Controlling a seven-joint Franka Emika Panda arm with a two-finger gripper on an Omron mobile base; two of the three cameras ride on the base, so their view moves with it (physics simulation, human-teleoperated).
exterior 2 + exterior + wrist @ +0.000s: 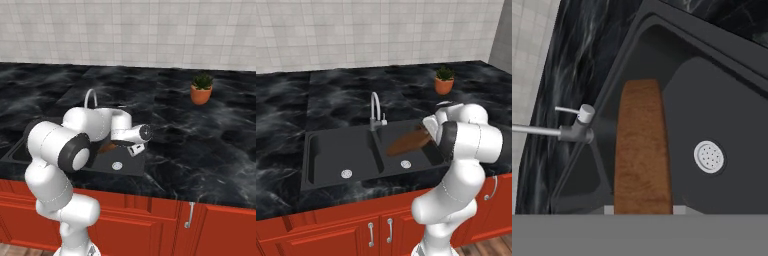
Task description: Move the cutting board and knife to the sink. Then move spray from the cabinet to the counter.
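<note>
The dark-brown cutting board (407, 142) hangs tilted over the right basin of the black sink (341, 131), one end down toward the basin floor. My gripper (644, 210) is shut on the board's near end. In the hand view the cutting board (642, 150) runs straight up from between the fingertips, above the sink (732, 115) and left of its drain. From the right base view only a sliver of the cutting board (106, 147) shows under my forearm. The black counter (281, 110) surrounds the sink. The knife and the spray are out of view.
A curved silver faucet (375, 107) stands behind the divider between the two basins, close to the board's far end (574, 130). A small potted plant (444, 80) sits on the counter at the back right. Red cabinets (381, 230) run below the counter.
</note>
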